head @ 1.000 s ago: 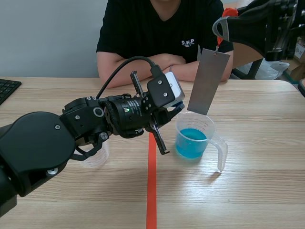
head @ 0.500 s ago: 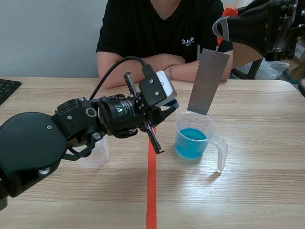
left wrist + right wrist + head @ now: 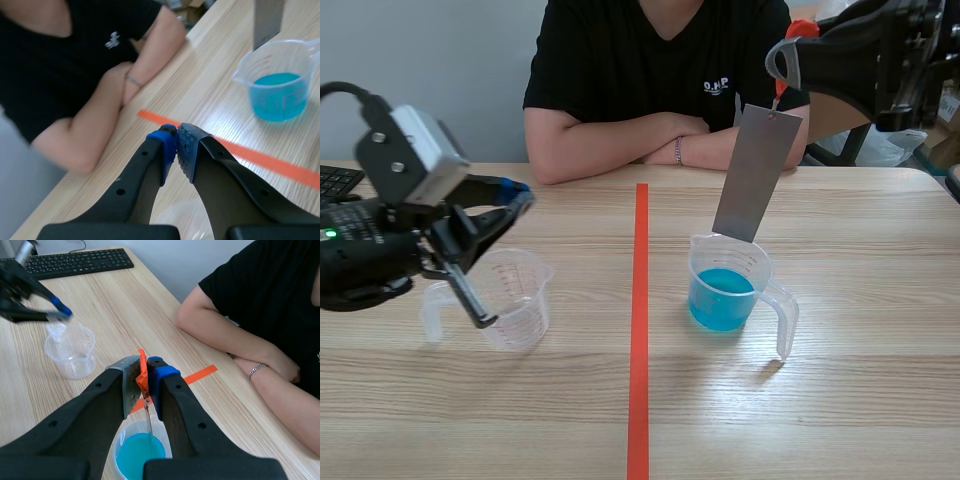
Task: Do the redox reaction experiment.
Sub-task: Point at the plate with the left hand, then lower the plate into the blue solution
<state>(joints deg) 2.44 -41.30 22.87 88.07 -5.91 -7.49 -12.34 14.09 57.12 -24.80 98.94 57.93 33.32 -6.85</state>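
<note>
The right gripper (image 3: pixel 145 371), clenched on the orange tab (image 3: pixel 142 375) atop the metal strip (image 3: pixel 755 175), hangs it directly over the beaker (image 3: pixel 725 285) of blue liquid, so dipping seems next, needing a straight descent, while the left gripper (image 3: pixel 176 142), closed empty, hovers well aside of the beaker.

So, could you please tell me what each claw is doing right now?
Left claw: closed on nothing.
Right claw: closed on the orange tab that the metal strip hangs from.

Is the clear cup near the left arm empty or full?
Empty: the clear cup shows no liquid; the other cup holds blue liquid.
</note>
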